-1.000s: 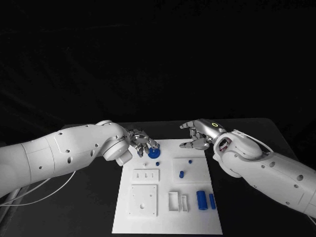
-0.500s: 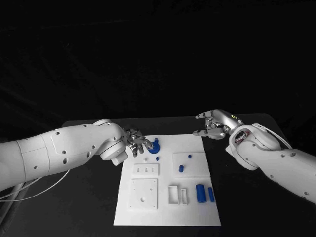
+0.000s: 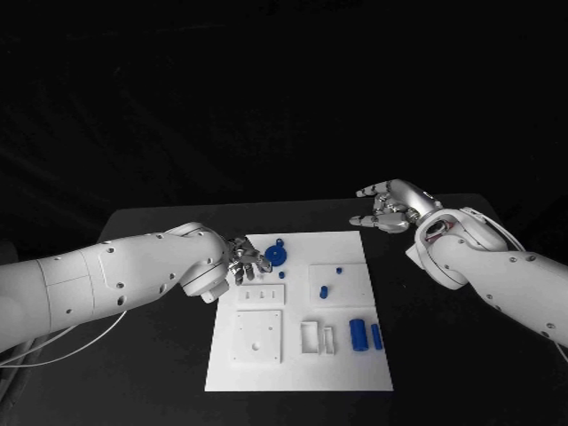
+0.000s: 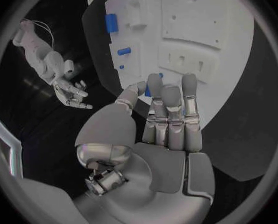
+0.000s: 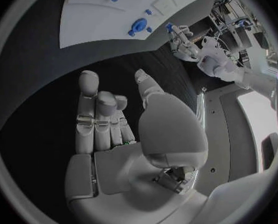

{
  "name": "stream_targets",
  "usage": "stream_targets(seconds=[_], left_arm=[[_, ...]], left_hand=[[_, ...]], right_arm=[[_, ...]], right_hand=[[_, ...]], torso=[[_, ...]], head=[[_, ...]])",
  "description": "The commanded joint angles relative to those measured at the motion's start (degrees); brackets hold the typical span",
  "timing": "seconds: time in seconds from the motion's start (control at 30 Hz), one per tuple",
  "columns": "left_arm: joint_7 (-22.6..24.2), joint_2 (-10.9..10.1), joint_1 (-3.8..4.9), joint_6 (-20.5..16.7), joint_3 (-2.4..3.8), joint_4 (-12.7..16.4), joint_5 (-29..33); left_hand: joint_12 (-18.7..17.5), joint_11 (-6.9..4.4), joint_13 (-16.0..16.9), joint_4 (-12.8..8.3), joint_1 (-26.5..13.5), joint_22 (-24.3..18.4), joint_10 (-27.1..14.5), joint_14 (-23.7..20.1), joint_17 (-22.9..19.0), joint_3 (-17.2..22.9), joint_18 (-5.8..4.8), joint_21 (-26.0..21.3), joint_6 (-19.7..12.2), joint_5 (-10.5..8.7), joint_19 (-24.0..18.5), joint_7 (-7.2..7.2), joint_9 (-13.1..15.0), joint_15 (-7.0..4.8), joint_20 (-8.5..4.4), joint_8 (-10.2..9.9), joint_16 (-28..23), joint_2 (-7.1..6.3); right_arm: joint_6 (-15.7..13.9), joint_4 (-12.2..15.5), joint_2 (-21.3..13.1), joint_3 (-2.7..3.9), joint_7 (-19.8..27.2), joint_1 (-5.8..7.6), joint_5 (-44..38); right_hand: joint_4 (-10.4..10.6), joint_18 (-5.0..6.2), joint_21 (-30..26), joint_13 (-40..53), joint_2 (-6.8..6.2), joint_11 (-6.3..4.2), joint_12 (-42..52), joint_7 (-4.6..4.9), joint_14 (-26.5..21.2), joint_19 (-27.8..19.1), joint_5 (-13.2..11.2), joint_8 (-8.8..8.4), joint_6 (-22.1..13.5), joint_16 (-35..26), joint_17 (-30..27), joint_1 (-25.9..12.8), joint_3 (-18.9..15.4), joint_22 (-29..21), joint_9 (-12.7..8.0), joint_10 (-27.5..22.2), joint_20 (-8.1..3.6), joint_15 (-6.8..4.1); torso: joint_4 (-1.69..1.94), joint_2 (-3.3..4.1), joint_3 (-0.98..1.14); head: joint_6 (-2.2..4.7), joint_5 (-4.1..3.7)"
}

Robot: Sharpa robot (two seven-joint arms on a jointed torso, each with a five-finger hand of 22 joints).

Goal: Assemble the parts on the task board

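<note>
Black cloth darkens the room behind a black table [image 3: 156,355] bearing the white rectangular task board [image 3: 303,377]. At its far-left corner the left hand [image 3: 243,263] hovers nearly closed, fingers curled, just beside a round blue knob-shaped part [image 3: 278,255] standing in the board. Right of that, small blue pegs [image 3: 324,290] sit mid-board, and two blue cylinders [image 3: 359,334] lie loose near the right edge, seemingly still to be fitted. Off the far-right corner, the right hand [image 3: 389,206] hangs over bare table, fingers loosely spread, holding nothing. Assembly looks barely begun.
</note>
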Motion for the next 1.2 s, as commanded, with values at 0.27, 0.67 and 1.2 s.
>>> stream_targets(seconds=[0.27, 0.67, 1.2], left_arm=[[-1.3, 0.7, -3.2, -2.0, 0.02, -1.1, -5.2], [-2.2, 1.0, -4.54, 1.5, 0.03, -1.9, -7.8], [-2.4, 1.7, -5.6, 3.9, 0.04, -3.5, -8.8]], left_hand=[[0.6, -0.87, -0.1, -2.1, -1.7, 1.7, 3.4, 0.4, 0.3, 10.7, 1.24, -0.8, 11.7, -11.0, 0.5, -6.3, 20.7, 0.05, 0.1, 0.4, 0.0, -1.03], [1.0, -0.87, -0.1, 0.0, -2.8, 5.3, 3.4, 0.4, 0.4, 16.5, 1.47, -3.1, 12.1, -10.77, 1.4, -6.15, 22.2, 0.2, 0.4, 0.5, 0.2, -4.05], [1.7, -0.95, 0.3, -0.4, -3.6, 7.3, 3.4, 0.5, 0.7, 16.7, 1.53, -4.4, 12.3, -10.54, 1.8, -6.25, 22.7, 0.2, 0.51, 0.5, 0.8, -3.63]], right_arm=[[-0.5, -0.8, 0.3, 0.17, 0.8, 0.25, 2.2], [-0.4, -1.1, 0.4, 0.24, 0.9, 0.3, 2.4], [-0.1, -1.1, 0.5, 0.26, 0.8, 0.31, 2.4]], right_hand=[[-0.6, 0.92, -0.2, -0.1, 0.73, 0.24, 0.4, -0.05, 0.0, 2.4, 0.9, 0.04, 0.5, 0.4, 0.0, -0.2, 0.1, 0.1, 0.1, -0.1, 0.3, 0.28], [-0.9, 0.95, -0.3, -0.2, 0.83, 0.24, 0.5, -0.06, 0.0, 2.4, 1.3, 0.05, 0.7, 0.4, -0.1, -0.4, 0.2, 0.1, 0.1, -0.1, 0.31, 0.28], [-1.2, 0.95, -0.2, -0.3, 0.98, 0.22, 0.5, -0.06, 0.0, 2.4, 2.0, 0.04, 0.7, 0.5, 0.0, -0.5, 0.2, 0.1, 0.1, -0.1, 0.29, 0.25]], torso=[[-0.01, 0.05, -0.06], [0.12, 0.06, -0.16], [0.17, 0.07, -0.21]], head=[[-1.02, -0.11], [-1.56, -0.12], [-2.08, -0.37]])
